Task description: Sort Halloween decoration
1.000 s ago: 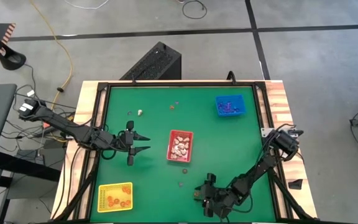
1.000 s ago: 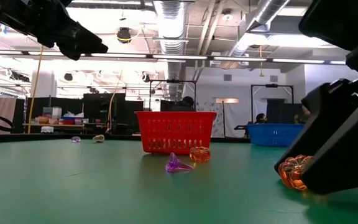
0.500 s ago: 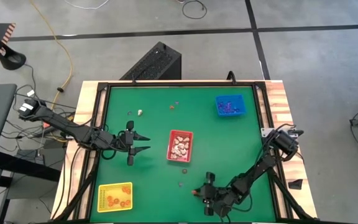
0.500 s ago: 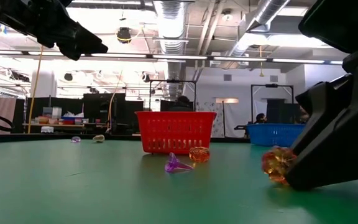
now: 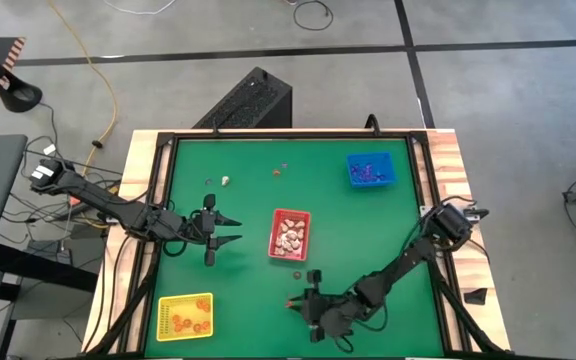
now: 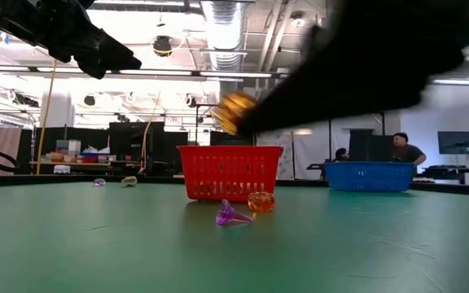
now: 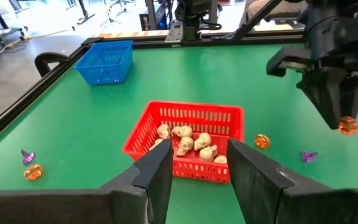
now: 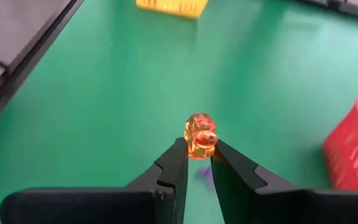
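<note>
My right gripper (image 8: 197, 152) is shut on a small orange pumpkin trinket (image 8: 200, 135), in the air over the table's near middle (image 5: 288, 303). In the low view the pumpkin (image 6: 236, 112) hangs high above the cloth. My left gripper (image 5: 230, 229) waits open, left of the red tray (image 5: 290, 235), which holds white skulls (image 7: 188, 142). Another orange pumpkin (image 6: 261, 202) and a purple trinket (image 6: 232, 215) lie loose on the cloth in front of the red tray. My right gripper pinches the orange pumpkin's two sides (image 8: 194, 144) between the free ends of its two fingers. The fingers slant down, coming from the table's right side. The pumpkin is lifted clear of the table and sticks out past the fingertips.
The yellow tray (image 5: 185, 316) with orange pieces sits at the near left. The blue tray (image 5: 370, 169) with purple pieces stands at the far right. More loose trinkets lie near the far edge: a white one (image 5: 226, 180), an orange one (image 5: 278, 172), a purple one (image 5: 209, 181).
My right gripper has raised the orange pumpkin from the cloth, where it lay at the fingertips a second ago, well clear of the table. It has carried it toward the table's left edge, and its wrist has rolled.
</note>
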Available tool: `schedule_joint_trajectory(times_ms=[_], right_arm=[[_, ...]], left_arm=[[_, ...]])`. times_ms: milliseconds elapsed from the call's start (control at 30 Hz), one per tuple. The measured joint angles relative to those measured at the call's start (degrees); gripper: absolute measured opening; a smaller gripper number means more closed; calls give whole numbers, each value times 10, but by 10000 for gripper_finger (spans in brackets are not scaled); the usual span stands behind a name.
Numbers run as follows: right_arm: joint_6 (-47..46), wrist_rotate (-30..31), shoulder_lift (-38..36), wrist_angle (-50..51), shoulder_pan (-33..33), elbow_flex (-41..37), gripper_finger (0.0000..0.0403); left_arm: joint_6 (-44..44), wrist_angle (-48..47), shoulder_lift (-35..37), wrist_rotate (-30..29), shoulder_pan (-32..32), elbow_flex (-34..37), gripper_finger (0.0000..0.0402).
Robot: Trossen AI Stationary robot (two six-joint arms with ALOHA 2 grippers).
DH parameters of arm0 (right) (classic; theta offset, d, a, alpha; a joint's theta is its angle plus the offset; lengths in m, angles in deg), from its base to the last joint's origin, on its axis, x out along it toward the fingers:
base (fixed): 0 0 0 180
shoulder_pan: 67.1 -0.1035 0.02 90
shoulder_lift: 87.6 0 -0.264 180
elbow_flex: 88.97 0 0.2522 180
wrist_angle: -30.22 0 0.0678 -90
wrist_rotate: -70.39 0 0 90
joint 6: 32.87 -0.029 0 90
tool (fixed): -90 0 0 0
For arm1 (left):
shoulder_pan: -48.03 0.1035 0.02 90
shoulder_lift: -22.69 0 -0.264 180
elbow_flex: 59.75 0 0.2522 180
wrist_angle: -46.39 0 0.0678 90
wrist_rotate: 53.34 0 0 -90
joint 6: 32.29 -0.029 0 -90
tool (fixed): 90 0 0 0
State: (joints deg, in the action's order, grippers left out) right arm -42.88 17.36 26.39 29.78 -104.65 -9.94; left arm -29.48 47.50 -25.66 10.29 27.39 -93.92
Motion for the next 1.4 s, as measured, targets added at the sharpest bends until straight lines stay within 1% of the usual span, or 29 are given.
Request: schedule_joint_trajectory(times_ms=[33, 67, 200, 300, 367, 433, 500, 633, 767, 833, 900, 967, 1033, 1100, 1133, 1267, 1400], right_arm=[[22, -7, 0, -3, 10, 9, 99], [44, -27, 0, -11, 23, 15, 99], [95, -143, 7, -79, 79, 40, 99], [118, -213, 18, -131, 117, 69, 99], [142, -234, 28, -155, 129, 90, 99], [164, -262, 53, -175, 141, 132, 99], [179, -278, 84, -171, 145, 177, 99], [203, -297, 174, -172, 153, 299, 99], [211, -297, 266, -166, 159, 437, 99], [211, -304, 308, -140, 164, 501, 100], [211, -331, 350, -117, 169, 562, 100], [208, -354, 384, -89, 173, 614, 100], [206, -361, 415, -71, 176, 661, 100], [197, -349, 437, -50, 176, 694, 100], [192, -345, 442, -46, 177, 698, 102], [184, -345, 443, -45, 179, 691, 115], [165, -344, 443, -43, 180, 691, 144]], left_arm=[[0, 0, 0, 0, 0, 0, 141], [0, 0, 0, 0, 0, 0, 142], [0, 0, 0, 0, 0, 0, 142], [-2, 0, 0, 0, 0, 0, 141], [-2, 0, 0, 0, 0, 0, 142], [-2, -3, 0, 0, 0, 0, 141], [-5, -6, 0, 0, 0, 0, 141], [-17, -13, 0, -1, 0, 0, 141], [-14, -38, 10, -29, 0, 0, 141], [-6, -59, 22, -42, 0, 0, 141], [0, -77, 35, -48, 0, 0, 141], [8, -89, 48, -52, 0, 0, 141], [11, -99, 58, -55, 0, 0, 141], [14, -100, 65, -56, 0, 0, 141], [14, -98, 66, -56, 0, 0, 141], [13, -100, 68, -55, 0, 0, 141], [9, -101, 68, -55, 0, 0, 141]])
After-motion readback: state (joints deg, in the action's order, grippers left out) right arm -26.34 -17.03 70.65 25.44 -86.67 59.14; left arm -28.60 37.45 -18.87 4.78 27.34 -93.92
